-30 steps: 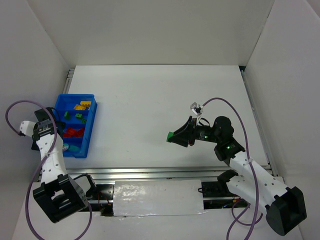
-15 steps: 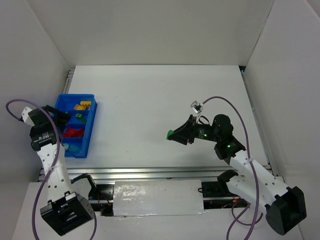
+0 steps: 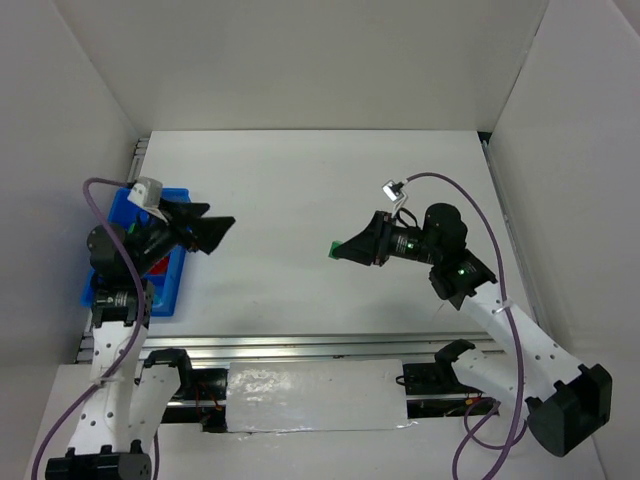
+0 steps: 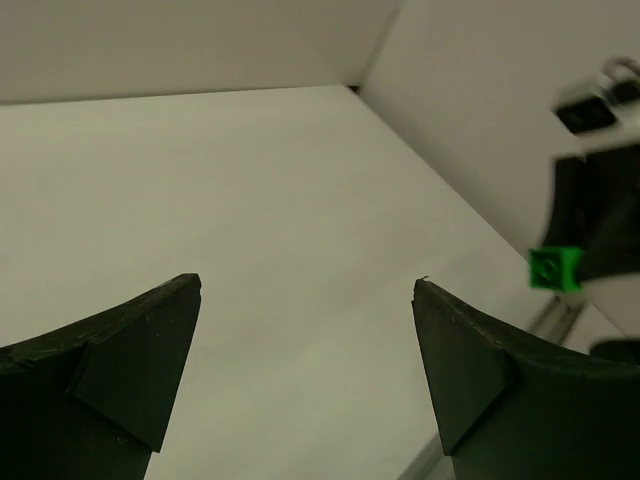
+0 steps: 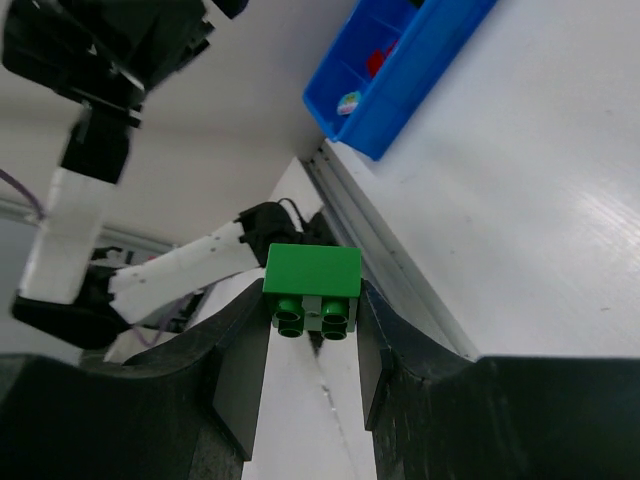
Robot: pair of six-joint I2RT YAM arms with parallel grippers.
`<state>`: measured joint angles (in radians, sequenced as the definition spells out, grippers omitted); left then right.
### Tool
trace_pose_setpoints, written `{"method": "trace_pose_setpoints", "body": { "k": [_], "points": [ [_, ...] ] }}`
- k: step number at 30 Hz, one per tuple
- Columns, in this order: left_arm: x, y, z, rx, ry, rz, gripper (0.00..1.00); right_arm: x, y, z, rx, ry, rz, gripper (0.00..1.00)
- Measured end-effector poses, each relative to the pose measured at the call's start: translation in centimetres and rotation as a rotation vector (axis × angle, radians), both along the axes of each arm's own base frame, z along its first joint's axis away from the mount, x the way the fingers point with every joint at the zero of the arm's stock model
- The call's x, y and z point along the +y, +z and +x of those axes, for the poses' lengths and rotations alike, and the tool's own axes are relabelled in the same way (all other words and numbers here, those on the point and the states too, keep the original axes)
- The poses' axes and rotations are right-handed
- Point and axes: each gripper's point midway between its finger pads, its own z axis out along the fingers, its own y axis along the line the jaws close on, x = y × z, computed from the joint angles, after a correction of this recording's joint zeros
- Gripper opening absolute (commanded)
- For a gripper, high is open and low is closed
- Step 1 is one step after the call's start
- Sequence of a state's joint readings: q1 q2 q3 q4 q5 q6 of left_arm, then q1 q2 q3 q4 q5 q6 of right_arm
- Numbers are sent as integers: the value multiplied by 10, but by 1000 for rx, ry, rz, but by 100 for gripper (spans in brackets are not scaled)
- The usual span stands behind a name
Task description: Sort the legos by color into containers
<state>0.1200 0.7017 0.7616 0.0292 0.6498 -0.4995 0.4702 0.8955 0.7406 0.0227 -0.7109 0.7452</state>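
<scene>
My right gripper is shut on a green lego and holds it in the air above the middle of the table, pointing left. The brick also shows in the left wrist view at the far right. My left gripper is open and empty, raised and pointing right, away from the blue tray. The tray lies at the left edge, partly hidden by the left arm. In the right wrist view the tray holds red bricks and a teal one.
White walls stand at the back and on both sides of the table. A metal rail runs along the near edge. The left arm's cable loops above the tray.
My left arm has swung up from beside the tray and now points right over the table, its gripper open. My right gripper has lifted slightly with the green lego.
</scene>
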Motion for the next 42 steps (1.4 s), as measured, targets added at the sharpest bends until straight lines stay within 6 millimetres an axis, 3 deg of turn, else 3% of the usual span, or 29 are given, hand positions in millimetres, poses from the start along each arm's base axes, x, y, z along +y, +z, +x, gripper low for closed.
{"method": "trace_pose_setpoints", "body": {
  "k": [5, 8, 13, 15, 17, 22, 28, 31, 42],
  "points": [
    [-64, 4, -51, -174, -358, 23, 99, 11, 4, -5, 125, 86, 54, 0],
    [-93, 11, -73, -230, -491, 0, 100, 15, 7, -9, 168, 125, 78, 0],
    [-164, 17, -102, -238, -733, -8, 98, 16, 16, -18, 188, 174, 109, 0],
    [-191, 5, -111, -232, -789, 36, 99, 16, 19, -22, 198, 198, 120, 0],
    [-204, -10, -121, -242, -806, 100, 99, 16, 20, -27, 209, 220, 123, 0],
    [-213, -15, -118, -360, -735, 243, 99, 15, 21, -39, 236, 284, 123, 0],
    [-219, 4, -105, -448, -681, 321, 97, 12, 19, -49, 271, 325, 112, 0],
    [-227, 11, -101, -461, -685, 330, 91, 12, 21, -52, 271, 335, 119, 0],
    [-231, -4, -111, -414, -759, 352, 80, 12, 28, -55, 277, 363, 160, 0]
  ]
}}
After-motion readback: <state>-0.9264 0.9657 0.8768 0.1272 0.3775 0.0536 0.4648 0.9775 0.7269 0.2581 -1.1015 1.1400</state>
